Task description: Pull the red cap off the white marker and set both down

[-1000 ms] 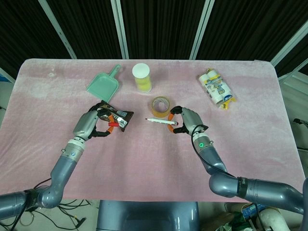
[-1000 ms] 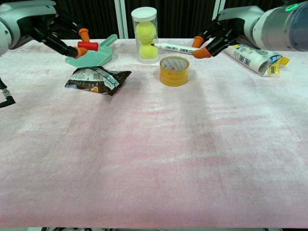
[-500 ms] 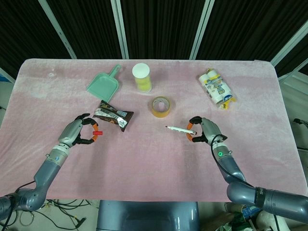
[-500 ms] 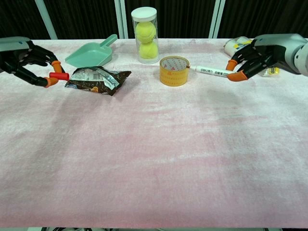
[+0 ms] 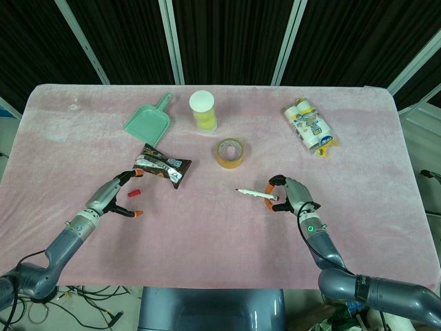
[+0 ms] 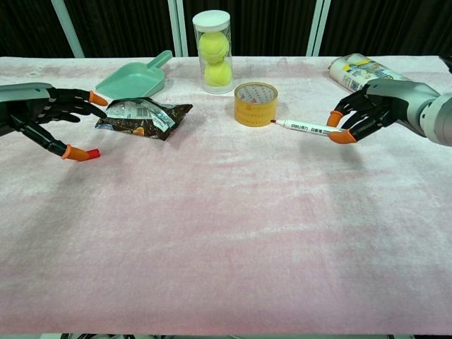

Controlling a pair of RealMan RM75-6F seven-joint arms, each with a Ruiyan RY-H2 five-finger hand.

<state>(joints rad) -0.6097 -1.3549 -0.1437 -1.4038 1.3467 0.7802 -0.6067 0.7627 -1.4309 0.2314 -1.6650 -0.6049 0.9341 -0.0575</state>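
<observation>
The red cap (image 5: 135,192) lies on the pink cloth just left of the snack bag, also seen as the red cap (image 6: 93,152) beside an orange fingertip. My left hand (image 5: 114,200) hovers around it with fingers spread apart and nothing in them; in the chest view the left hand (image 6: 44,116) is low at the left edge. The uncapped white marker (image 5: 255,194) points its tip left. My right hand (image 5: 291,196) pinches its rear end, low over the cloth. The chest view shows the marker (image 6: 304,127) and right hand (image 6: 366,113) close to the table.
A dark snack bag (image 5: 162,165) lies right of my left hand. A yellow tape roll (image 5: 230,152) sits near the marker tip. A green dustpan (image 5: 148,122), a tube of tennis balls (image 5: 203,110) and a tissue pack (image 5: 310,127) stand further back.
My left hand has let go of the red cap, which now lies on the cloth, and its fingers have spread. My right hand has lowered the marker toward the table.
</observation>
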